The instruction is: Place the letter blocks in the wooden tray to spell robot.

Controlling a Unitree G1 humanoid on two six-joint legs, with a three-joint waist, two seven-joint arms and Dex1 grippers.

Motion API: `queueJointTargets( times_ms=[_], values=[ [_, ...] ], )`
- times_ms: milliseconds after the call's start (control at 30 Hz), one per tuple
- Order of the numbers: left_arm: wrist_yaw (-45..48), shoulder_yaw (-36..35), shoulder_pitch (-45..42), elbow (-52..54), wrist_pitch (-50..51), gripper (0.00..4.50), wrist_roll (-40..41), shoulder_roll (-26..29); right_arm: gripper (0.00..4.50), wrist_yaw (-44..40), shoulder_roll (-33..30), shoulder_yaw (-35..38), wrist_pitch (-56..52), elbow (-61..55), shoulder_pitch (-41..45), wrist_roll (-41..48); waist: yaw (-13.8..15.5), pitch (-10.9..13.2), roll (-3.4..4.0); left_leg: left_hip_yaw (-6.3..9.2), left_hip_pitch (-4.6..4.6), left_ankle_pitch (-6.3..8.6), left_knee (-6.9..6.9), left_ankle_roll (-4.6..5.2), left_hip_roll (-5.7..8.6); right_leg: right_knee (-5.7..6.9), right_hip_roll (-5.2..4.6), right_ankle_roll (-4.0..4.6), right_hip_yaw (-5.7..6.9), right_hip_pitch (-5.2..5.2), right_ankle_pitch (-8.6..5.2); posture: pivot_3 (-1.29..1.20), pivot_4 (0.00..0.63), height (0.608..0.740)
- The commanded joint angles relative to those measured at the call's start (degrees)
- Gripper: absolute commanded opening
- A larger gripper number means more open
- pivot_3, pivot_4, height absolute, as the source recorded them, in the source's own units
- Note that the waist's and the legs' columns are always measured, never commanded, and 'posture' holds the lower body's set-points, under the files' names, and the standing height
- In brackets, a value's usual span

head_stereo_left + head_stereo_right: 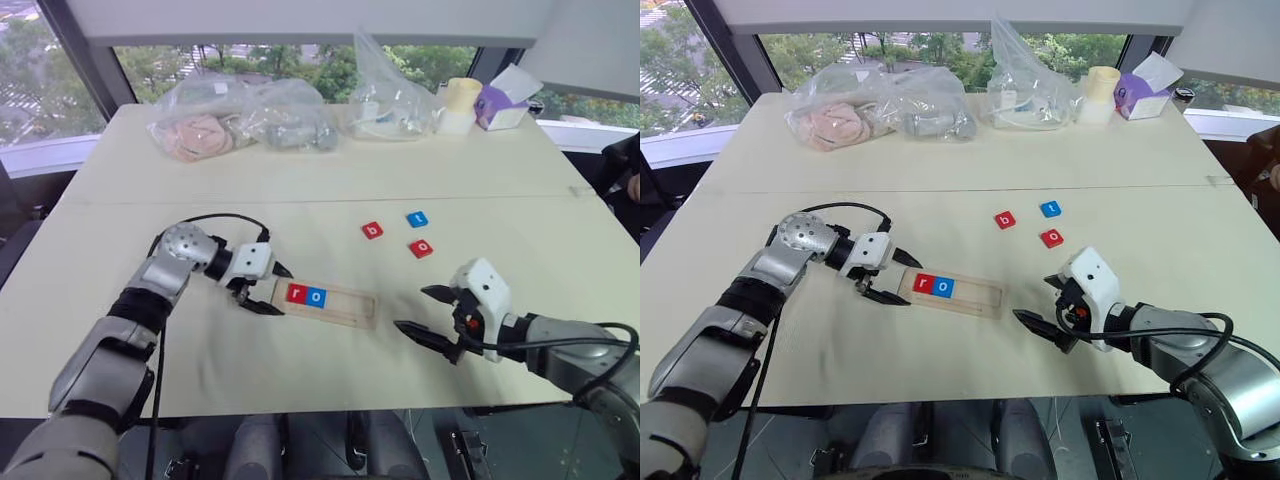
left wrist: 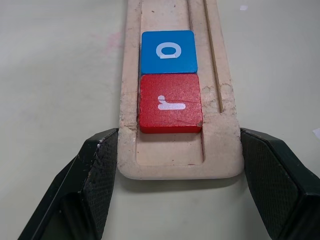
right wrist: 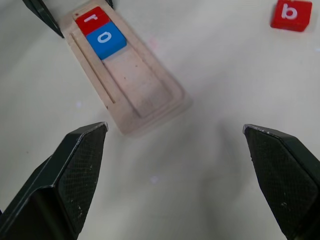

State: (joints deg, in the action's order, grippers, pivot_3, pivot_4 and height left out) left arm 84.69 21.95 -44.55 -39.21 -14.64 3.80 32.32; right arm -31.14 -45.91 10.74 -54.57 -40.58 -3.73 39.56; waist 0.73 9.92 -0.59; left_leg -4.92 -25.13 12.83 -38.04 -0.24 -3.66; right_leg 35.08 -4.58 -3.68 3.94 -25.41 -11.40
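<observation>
The wooden tray [image 1: 345, 302] lies on the table in front of me, with a red r block [image 1: 296, 293] and a blue o block [image 1: 316, 296] side by side at its left end. My left gripper [image 1: 275, 290] is open around that end, one finger [image 2: 102, 160] beside each long side. Three loose blocks lie beyond the tray to the right: a red b [image 1: 372, 230], a blue t [image 1: 417, 218] and a red o [image 1: 421, 248]. My right gripper [image 1: 412, 308] hangs open just right of the tray, with nothing between its fingers.
Clear plastic bags [image 1: 240, 120] with soft contents, another bag [image 1: 395, 100], a pale yellow cup [image 1: 460, 105] and a purple tissue box [image 1: 500, 105] line the far edge. Bare tabletop surrounds the tray and loose blocks.
</observation>
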Motion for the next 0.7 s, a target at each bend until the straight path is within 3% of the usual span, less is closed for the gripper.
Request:
queueJointTargets(
  times_ms=[33, 100, 333, 567, 700],
  values=[
    [-3.01, 0.18, 1.01, -3.0, 2.96, 4.17, -3.35, -1.13, 4.5, 1.55, 1.09, 1.42, 0.29, -2.96, -0.58, 0.48, 0.15, -0.03, 0.04, 0.02, 0.0, 0.0, 0.0, 0.0, 0.01, 0.0, -0.02, 0.0, 0.0, 0.02, 0.0, 0.0, 0.15, 0.739],
    [-3.2, -0.22, 1.78, -2.25, 4.9, 4.47, -3.14, -1.4, 4.5, 2.21, 1.64, 1.19, 0.31, -3.09, -0.59, 0.39, 0.1, -0.03, 0.04, 0.06, 0.02, 0.0, -0.04, 0.0, 0.01, 0.0, -0.04, 0.0, 0.01, 0.07, 0.0, 0.0, 0.15, 0.739],
    [-5.24, -3.59, 6.85, 7.78, 13.15, 4.47, -0.58, -1.15, 4.5, 3.17, 2.6, -0.21, 1.72, -0.6, 2.26, -1.31, 0.04, -0.15, 0.17, 0.05, 0.03, 0.0, -0.05, 0.0, -0.02, -0.01, -0.12, -0.01, 0.01, 0.1, -0.01, 0.0, 0.15, 0.739],
    [-1.79, -10.64, 13.81, 33.12, 37.51, 4.47, 10.61, 9.04, 4.5, 10.44, 11.54, -5.36, 8.05, 15.29, 17.46, -10.36, -1.34, -0.04, 0.04, 0.04, -0.14, 0.0, 0.05, 0.0, -0.04, 0.02, 0.01, 0.01, 0.01, -0.18, 0.0, 0.0, 0.15, 0.739],
    [-7.79, -21.2, 18.23, 41.44, 51.3, 4.47, 20.67, 11.43, 4.5, 11.59, 17.55, -9.33, 9.92, 27.59, 28.12, -14.17, -1.8, 0.08, 0.06, 0.0, -0.31, -0.02, 0.09, 0.03, -0.05, 0.12, 0.09, 0.21, -0.04, -0.46, 0.12, 0.0, 0.15, 0.739]
  ],
)
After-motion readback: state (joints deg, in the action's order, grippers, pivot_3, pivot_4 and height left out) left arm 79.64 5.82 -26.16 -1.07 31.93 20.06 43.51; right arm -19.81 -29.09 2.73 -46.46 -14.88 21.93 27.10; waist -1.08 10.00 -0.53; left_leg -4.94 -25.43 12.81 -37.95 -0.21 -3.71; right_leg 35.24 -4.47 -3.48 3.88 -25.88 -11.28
